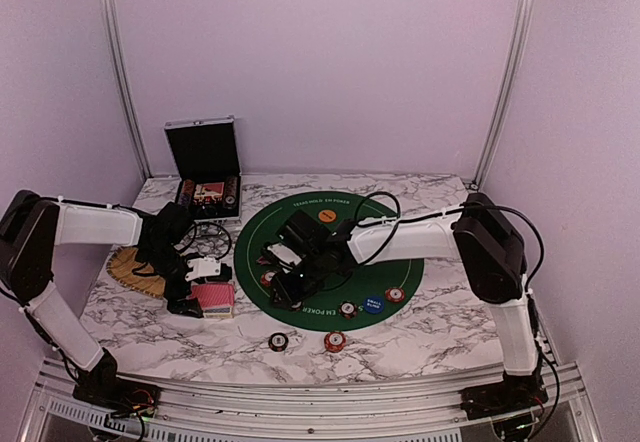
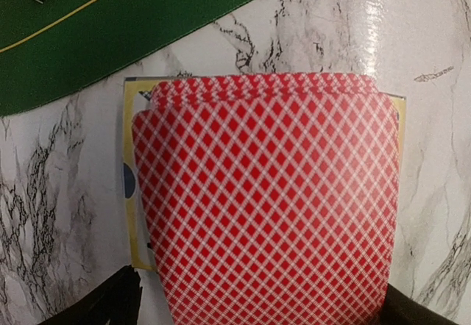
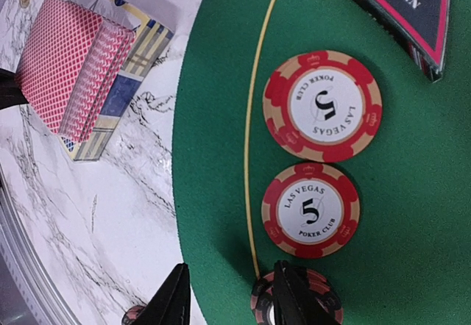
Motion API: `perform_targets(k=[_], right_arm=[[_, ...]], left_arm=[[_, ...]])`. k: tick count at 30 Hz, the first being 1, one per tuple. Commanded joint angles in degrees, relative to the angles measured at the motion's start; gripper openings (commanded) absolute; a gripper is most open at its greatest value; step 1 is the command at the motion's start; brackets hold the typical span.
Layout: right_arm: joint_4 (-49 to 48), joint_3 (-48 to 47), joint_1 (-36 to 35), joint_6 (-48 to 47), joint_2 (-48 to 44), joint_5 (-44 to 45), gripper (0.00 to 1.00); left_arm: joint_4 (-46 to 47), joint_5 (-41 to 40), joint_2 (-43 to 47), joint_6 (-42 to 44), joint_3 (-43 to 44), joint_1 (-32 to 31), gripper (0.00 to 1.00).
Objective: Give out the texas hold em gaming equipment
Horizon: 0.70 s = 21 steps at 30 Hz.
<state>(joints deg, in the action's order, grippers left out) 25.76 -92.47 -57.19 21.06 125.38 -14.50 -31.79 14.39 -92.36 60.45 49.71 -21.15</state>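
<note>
A deck of red-backed playing cards (image 2: 265, 207) lies on a yellow and blue card box (image 2: 137, 185) on the marble, left of the green mat (image 1: 385, 252). My left gripper (image 2: 261, 314) is low over the deck, its dark fingers (image 2: 110, 303) either side of it, with marble showing beside the left one. My right gripper (image 3: 232, 295) is open over the mat's edge, and one finger overlaps a dark chip (image 3: 320, 306). Two red "5" chips (image 3: 321, 106) (image 3: 310, 209) and the dark triangular "ALL IN" marker (image 3: 412, 9) lie beyond it. The deck (image 1: 212, 296) also shows in the top view.
A blue disc (image 1: 373, 304), an orange disc (image 1: 327, 217) and several chips (image 1: 347, 310) (image 1: 396, 295) lie on the mat. Two chips (image 1: 278, 341) (image 1: 335, 341) lie on the marble in front. The open silver case (image 1: 205, 167) stands at the back left, the straw tray (image 1: 130, 262) left.
</note>
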Motion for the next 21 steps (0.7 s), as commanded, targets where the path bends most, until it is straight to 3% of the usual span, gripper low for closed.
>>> perform_targets(k=[1, 5, 21], right_arm=[[-2.11, 0.51, 0.66, 0.91, -3.10, -0.76, 0.37], [-2.79, 1.12, 1.02, 1.17, -3.54, -1.55, 0.37], [-4.15, 1.86, 1.98, 1.77, -4.57, -3.47, 0.37]], left_arm=[[1.05, -0.51, -0.47, 0.25, -0.14, -0.38, 0.99], [1.53, -0.53, -0.61, 0.28, -0.21, -0.55, 0.93], [1.58, -1.30, 0.96, 0.65, -1.38, -0.74, 0.55]])
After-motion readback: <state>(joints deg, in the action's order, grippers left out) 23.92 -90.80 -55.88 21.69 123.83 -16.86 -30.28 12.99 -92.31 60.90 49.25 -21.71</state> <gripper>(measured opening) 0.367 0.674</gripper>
